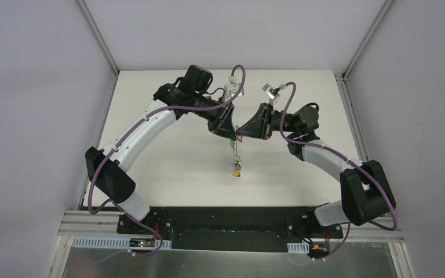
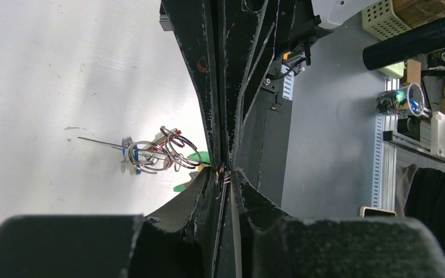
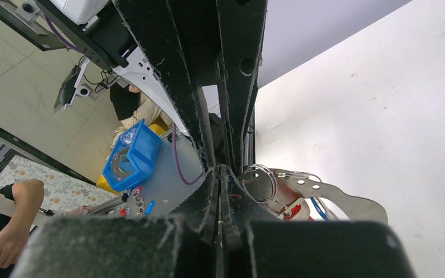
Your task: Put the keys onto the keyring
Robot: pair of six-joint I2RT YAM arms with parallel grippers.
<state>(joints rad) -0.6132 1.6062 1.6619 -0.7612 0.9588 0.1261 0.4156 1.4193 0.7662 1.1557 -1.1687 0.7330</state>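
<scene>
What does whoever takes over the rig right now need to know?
Left gripper: jaws nearly together on thin wire at the tips, apparently the keyring.
Right gripper: shut, tip to tip with the left, pinching the same wire.
Keys: hanging in a bunch under the two tips, above the table.
Done: several keys seem to be on the wire; the count is unclear.
Left: the green-tagged key sits right at the tips, and I cannot tell whether it is fully threaded. Check before either gripper releases.
</scene>
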